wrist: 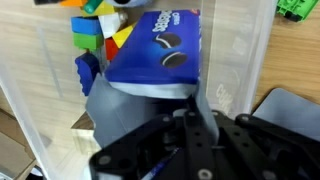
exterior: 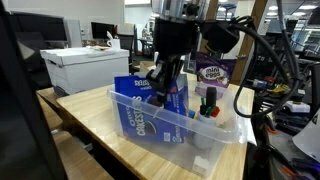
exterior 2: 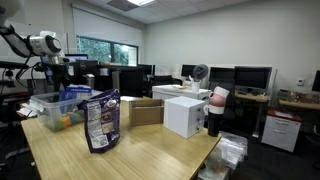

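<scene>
My gripper [wrist: 194,108] reaches down into a clear plastic bin [exterior: 225,128]. Its fingers are closed together on the near edge of a blue Oreo cookie pack [wrist: 160,45]. In an exterior view the gripper [exterior: 160,88] sits at the top edge of the blue pack [exterior: 140,112], which stands against the bin's wall. Coloured blocks [wrist: 92,35] and markers [exterior: 207,104] lie in the bin beside the pack. In an exterior view the arm [exterior 2: 45,45] hangs over the bin [exterior 2: 50,108] at the far left.
The bin stands on a wooden table [exterior: 90,125]. A purple snack bag [exterior: 213,72] and a white box [exterior: 85,68] stand behind it. A dark snack bag [exterior 2: 100,120], a cardboard box [exterior 2: 146,111] and a white box [exterior 2: 184,116] stand on the table.
</scene>
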Robot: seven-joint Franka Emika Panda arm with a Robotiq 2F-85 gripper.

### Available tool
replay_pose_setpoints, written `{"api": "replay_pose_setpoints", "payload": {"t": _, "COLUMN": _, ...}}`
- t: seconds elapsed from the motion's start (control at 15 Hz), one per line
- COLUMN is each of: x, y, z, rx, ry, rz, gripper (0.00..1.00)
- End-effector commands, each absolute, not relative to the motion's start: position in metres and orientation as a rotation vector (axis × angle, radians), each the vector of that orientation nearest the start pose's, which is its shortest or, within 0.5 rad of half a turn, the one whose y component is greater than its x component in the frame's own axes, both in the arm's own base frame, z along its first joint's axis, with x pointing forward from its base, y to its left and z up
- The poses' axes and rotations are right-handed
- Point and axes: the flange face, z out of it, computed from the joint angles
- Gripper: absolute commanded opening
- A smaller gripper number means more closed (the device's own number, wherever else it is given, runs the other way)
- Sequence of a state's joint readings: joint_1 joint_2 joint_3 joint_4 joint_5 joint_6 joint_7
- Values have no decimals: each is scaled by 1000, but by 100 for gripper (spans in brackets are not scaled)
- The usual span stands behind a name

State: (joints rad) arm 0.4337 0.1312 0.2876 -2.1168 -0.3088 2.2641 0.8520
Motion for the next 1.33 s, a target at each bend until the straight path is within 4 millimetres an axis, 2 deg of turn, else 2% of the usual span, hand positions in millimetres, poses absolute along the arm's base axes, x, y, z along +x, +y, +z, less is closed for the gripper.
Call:
{"api": "replay_pose_setpoints", "payload": {"t": 0.0, "x": 436, "y": 362, "z": 369, "rx": -3283, "ry": -81, "rz": -319, "gripper": 4}}
{"api": "replay_pose_setpoints", "payload": {"t": 0.87, "x": 464, "y": 358, "z": 412, "rx": -3289, "ry": -102, "rz": -492, "gripper": 4}}
{"api": "replay_pose_setpoints", "payload": {"t": 1.27, "x": 471, "y": 357, "z": 423, "rx": -3258, "ry": -107, "rz": -501, "gripper": 4}}
